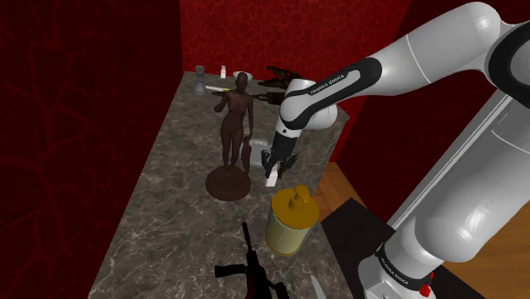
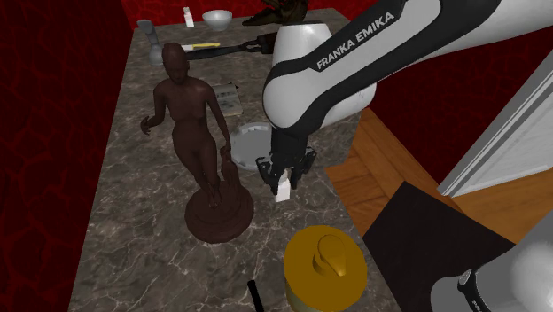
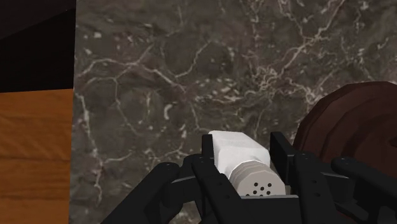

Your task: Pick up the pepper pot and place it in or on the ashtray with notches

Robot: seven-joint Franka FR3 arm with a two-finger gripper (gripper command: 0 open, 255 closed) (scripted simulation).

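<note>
The pepper pot (image 3: 245, 162) is a small white shaker with a grey perforated top, and that top faces the wrist camera. My black gripper (image 3: 245, 156) is shut on it, one finger on each side. In the shoulder view the gripper (image 1: 272, 172) holds the pot (image 1: 271, 179) just above the dark marble counter (image 1: 170, 204), close to its right edge. The second exterior view has the pot (image 2: 283, 191) hanging below the gripper (image 2: 284, 182). The grey notched ashtray (image 2: 251, 138) lies just behind the gripper, partly hidden by the arm; it appears as the ashtray (image 1: 257, 149) in the shoulder view.
A dark brown figurine (image 2: 199, 146) on a round base stands close beside the gripper. A yellow lidded jar (image 2: 324, 266) sits nearer the stand, with a black toy rifle (image 1: 250, 267) beside it. A bowl (image 2: 217, 18), a knife and small items line the back. Wooden floor (image 2: 390, 159) lies beyond the counter's edge.
</note>
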